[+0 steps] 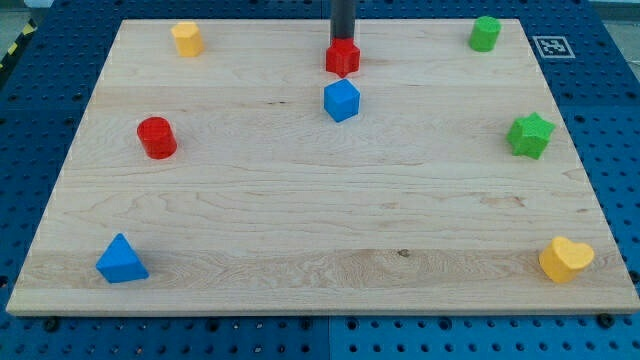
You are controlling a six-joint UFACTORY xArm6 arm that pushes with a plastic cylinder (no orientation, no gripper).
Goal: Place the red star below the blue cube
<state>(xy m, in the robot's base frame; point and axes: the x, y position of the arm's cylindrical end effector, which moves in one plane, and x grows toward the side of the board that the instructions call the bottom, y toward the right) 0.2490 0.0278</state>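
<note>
The arm carries no jaws at all, only a straight dark rod, so nothing is spread, pressed together or pinched. Its tip (342,40) comes down from the view's top edge and meets the upper side of the red star (342,57); whether it truly touches cannot be told, since the star hides the very end. The red star lies at the 6 o'clock side of the tip, near the top middle of the wooden table (300,210). Just beside it, at its 6 o'clock, sits the blue cube (341,100), apart from it by a narrow strip of bare wood. So the star is above the cube in the view. Well apart from this pair, a yellow block (187,38) of unclear shape sits toward 10 o'clock of the table, a red cylinder (156,137) at 9 o'clock, a blue triangle (121,260) at 7 o'clock, a green cylinder (485,33) at 1 o'clock, a green star (530,135) at 3 o'clock and a yellow heart (565,259) at 5 o'clock.
</note>
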